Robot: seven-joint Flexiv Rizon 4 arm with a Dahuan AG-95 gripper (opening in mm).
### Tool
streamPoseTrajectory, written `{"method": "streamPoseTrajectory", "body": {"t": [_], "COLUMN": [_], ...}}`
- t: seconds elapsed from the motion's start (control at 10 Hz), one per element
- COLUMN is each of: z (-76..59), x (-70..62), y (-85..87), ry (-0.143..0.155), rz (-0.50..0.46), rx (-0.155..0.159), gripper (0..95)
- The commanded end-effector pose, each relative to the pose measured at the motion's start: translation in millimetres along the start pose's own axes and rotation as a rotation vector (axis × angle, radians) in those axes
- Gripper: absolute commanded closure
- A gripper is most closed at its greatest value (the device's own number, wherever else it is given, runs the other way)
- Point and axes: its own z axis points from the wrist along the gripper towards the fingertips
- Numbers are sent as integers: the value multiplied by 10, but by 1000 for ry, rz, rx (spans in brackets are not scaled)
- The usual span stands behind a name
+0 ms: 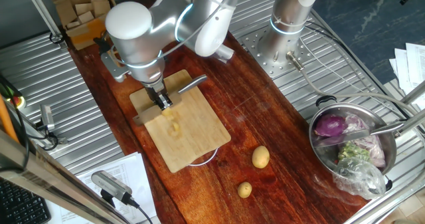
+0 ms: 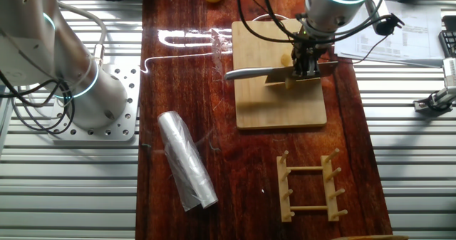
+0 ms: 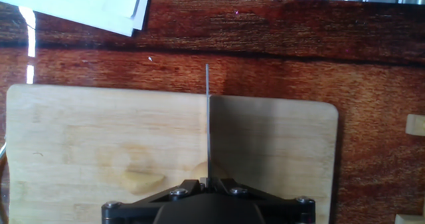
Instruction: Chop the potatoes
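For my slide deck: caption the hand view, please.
The hand holds a cleaver edge-down over the board, a potato piece just left of the blade.

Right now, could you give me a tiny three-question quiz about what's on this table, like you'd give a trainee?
1. True or false: the gripper holds the cleaver over the cutting board.
2. How many whole potatoes lie off the board in the one fixed view?
3. The metal pot holds: A) vegetables, B) water only, C) nothing.

Key: 1 true. 2 two. 3 A.
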Motion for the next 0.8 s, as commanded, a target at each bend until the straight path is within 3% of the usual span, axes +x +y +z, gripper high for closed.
{"method": "streamPoseTrajectory", "body": {"t": [0.1,0.4,0.8], "z": [9,-9,-15], "x": [19,-5,58], "y": [0,-2,-4], "ry": [-3,2,2], "rz": [2,2,0], "rx": [6,4,5], "gripper": [950,950,950]}}
